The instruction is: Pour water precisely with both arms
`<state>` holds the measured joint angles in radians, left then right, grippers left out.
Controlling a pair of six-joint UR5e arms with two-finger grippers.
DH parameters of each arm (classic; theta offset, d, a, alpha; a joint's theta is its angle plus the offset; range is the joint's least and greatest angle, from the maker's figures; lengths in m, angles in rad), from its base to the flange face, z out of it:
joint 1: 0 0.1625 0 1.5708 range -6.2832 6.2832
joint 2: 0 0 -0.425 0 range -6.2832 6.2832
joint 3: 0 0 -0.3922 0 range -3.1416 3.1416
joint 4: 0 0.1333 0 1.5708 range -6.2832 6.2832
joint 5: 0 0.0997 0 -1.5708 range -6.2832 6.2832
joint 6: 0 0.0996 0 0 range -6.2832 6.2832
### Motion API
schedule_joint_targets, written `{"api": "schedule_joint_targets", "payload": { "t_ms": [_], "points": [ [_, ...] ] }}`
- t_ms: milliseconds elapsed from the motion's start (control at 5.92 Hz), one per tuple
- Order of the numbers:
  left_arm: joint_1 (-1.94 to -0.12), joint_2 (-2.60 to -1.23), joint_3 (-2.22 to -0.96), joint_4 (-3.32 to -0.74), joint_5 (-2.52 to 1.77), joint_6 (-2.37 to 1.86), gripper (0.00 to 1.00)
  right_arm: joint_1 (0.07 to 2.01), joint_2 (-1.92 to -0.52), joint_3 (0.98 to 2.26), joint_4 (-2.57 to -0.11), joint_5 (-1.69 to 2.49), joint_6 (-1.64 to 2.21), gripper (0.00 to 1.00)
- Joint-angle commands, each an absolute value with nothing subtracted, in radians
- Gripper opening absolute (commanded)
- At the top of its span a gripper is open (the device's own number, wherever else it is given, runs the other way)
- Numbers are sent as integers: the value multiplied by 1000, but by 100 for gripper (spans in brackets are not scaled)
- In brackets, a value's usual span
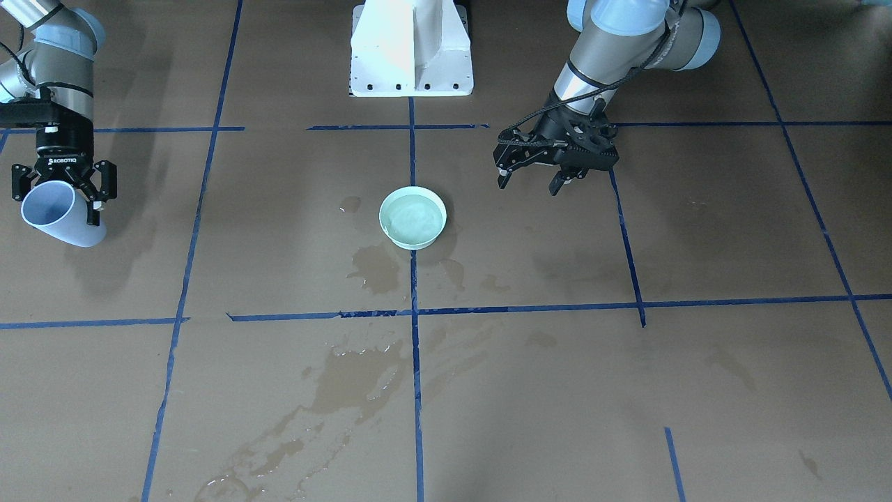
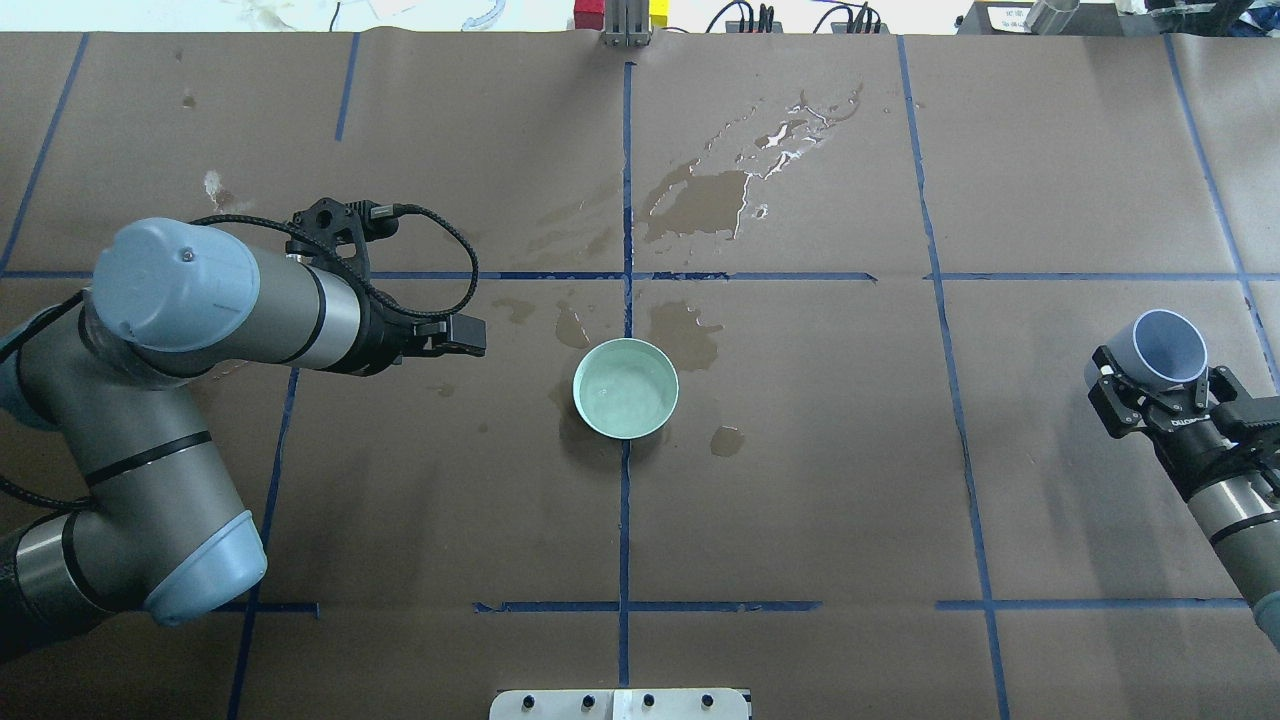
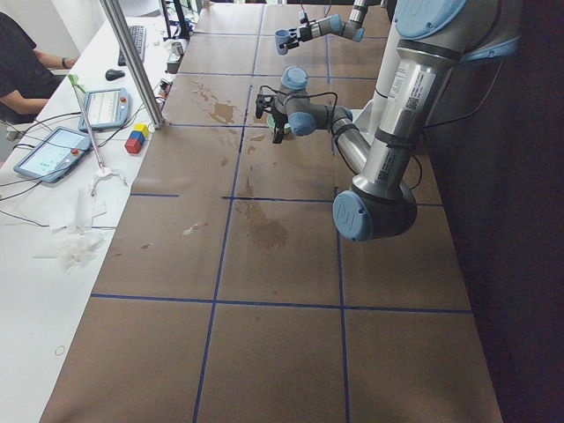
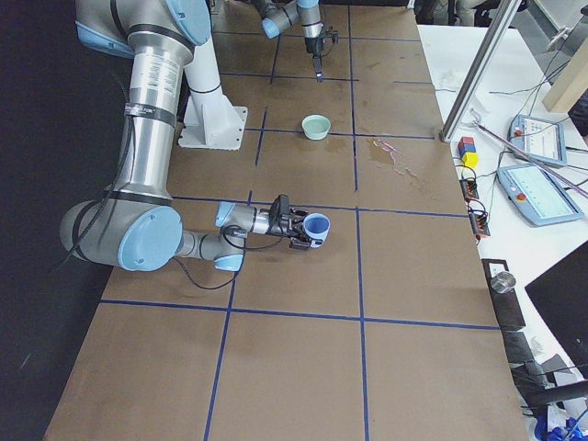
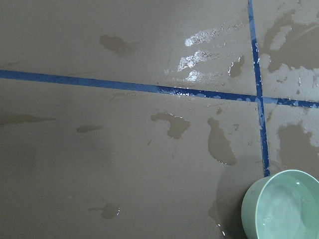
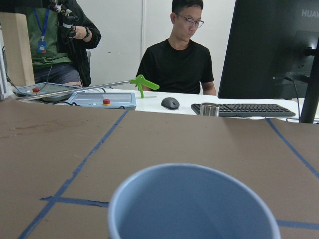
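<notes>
A pale green bowl (image 1: 412,217) stands at the table's centre, with water (image 2: 625,390) showing as a faint sheen inside; it also shows in the left wrist view (image 5: 284,206). My left gripper (image 1: 531,184) is open and empty, hovering beside the bowl on my left side, apart from it. My right gripper (image 1: 59,209) is shut on a pale blue cup (image 1: 61,215) far out on my right, held tilted with its mouth away from me. The cup (image 6: 194,209) fills the bottom of the right wrist view; no water shows in it.
Wet patches lie around the bowl (image 1: 375,268) and beyond it (image 1: 355,376). Blue tape lines grid the brown paper. The white pedestal (image 1: 411,49) stands at my base. Operators (image 6: 179,55) sit at a desk past the table's far edge.
</notes>
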<state>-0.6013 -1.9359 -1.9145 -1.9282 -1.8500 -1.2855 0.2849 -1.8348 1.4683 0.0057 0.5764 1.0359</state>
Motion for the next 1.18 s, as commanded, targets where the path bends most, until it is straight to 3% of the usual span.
{"api": "schedule_joint_targets", "payload": {
  "t_ms": [0,507,845,1014],
  "points": [
    [-600,-1937,-1914,-1928,-1850,-1285,100,282,-1836,1439,32,581,1042,0],
    [-601,-1936,-1916,-1928,-1850,-1285,100,279,-1829,1420,31,581,1042,5],
    [-601,-1936,-1916,-1928,-1850,-1285,100,279,-1827,1420,31,583,1042,28],
    [-600,-1934,-1916,-1928,-1850,-1285,100,279,-1827,1420,31,586,1042,29]
  ]
}}
